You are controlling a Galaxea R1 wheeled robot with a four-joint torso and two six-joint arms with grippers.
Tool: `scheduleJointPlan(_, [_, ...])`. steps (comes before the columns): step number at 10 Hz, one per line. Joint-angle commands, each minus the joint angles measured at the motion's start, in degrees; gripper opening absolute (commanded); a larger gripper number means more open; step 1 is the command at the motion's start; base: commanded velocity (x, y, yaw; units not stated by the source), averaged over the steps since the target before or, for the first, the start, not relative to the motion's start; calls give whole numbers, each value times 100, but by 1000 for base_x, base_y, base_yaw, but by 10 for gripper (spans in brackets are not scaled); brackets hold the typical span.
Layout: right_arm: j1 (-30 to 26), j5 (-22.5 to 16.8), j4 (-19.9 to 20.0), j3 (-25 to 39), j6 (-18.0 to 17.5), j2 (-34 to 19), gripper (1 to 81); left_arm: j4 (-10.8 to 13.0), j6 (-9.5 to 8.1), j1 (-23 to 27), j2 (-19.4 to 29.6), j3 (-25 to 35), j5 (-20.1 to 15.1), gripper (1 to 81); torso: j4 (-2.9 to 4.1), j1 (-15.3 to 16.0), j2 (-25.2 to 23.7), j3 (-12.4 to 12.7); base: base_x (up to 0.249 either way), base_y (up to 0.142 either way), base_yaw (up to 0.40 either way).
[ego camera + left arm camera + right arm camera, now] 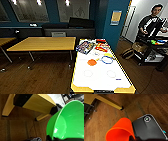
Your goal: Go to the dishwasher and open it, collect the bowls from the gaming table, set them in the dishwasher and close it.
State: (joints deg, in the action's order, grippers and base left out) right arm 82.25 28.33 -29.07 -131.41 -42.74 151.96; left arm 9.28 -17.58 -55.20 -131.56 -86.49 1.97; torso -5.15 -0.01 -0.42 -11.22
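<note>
Left side, head view: a plain yellow wooden table [42, 43] is standing apart from the game desk [100, 75], a strip of dark wood floor [37, 75] between them.

Left wrist view: a green bowl [70, 120] is sitting right at the left gripper, its open mouth tipping sideways over the floor. It appears to be pinched by the rim, though the grip point is lying under a dark edge and the fingers are not readable. Risk: a rim pinch is giving little hold, so a jolt while driving could be letting the bowl swing or slide out.

Centre, head view: the game desk is carrying an orange round piece [92, 62], a blue ring [107, 59], a yellow piece [109, 55] and a patterned flat item [85, 46] at the far end. Whether any of these is a bowl is too blurred to tell. Risk: a bowl left here would be missing the wash.

Right wrist view: an orange bowl [120, 131] is sitting at the right gripper, beside a dark plate of the robot, mouth facing outward over the floor. How the fingers are closing on it cannot be told. Risk: same slip, and the desk leg [109, 102] nearby is inviting a knock.

Right side, head view: a person [152, 22] is standing by a dark cart [150, 48], a bag [128, 53] on the floor. Risk: turning that way is crowding them. The dishwasher is not located here.
</note>
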Motion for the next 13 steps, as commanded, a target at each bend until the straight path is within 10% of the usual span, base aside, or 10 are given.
scheduleJointPlan(1, [-178,-135,-204,-154,-15,-41,10,619,35,-118,183,37,390,10,0,1,0,188,0,0,0])
scheduleJointPlan(8, [60,-195,-388,-1050,-6,478,10,980,35,-1015,-477,-1079,453,10,0,1,-15,509,0,0,0])
scheduleJointPlan(13, [226,-1109,-784,-1965,3,1251,10,980,36,-1708,-1091,-2335,453,10,0,1,-19,509,0,0,0])
